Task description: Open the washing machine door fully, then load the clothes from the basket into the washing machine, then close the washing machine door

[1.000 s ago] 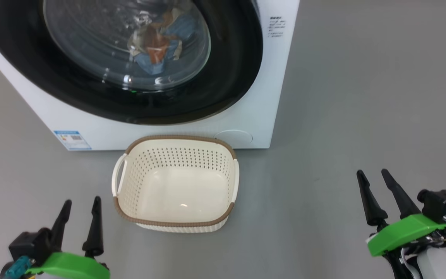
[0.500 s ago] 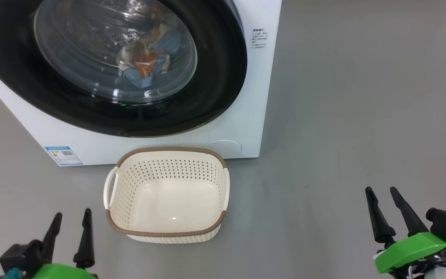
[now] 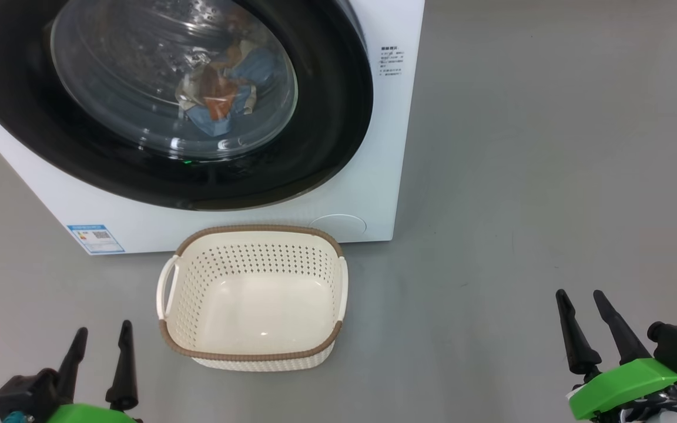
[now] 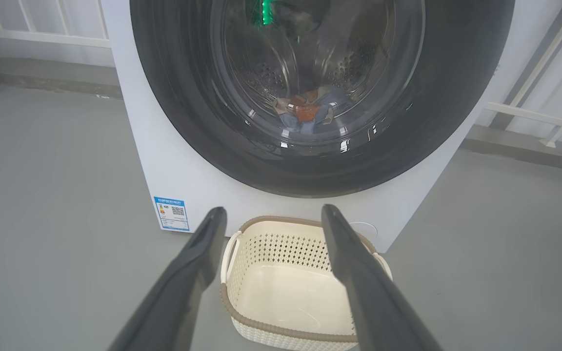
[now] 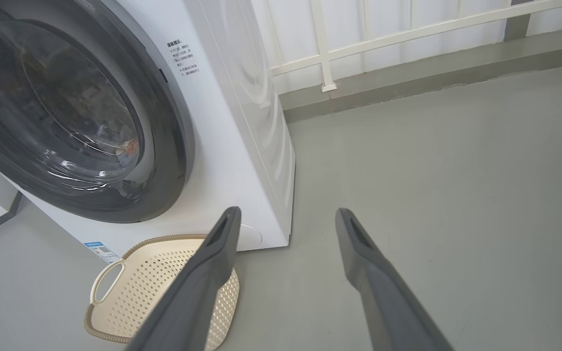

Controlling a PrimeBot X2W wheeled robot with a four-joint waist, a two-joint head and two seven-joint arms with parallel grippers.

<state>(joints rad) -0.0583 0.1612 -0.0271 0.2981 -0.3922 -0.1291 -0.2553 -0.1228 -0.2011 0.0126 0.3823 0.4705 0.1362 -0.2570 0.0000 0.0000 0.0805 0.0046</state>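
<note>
Spread and empty, the left gripper (image 3: pixel 104 326) and right gripper (image 3: pixel 578 292) hover low. The washing machine door (image 3: pixel 327 117) lies ahead, left arm nearer; seemingly shut, the clothes (image 3: pixel 218 97) behind glass.

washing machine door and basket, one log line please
washing machine door: shut | clothes: inside washing machine | basket: empty, on floor | left gripper: open, empty | right gripper: open, empty
</note>
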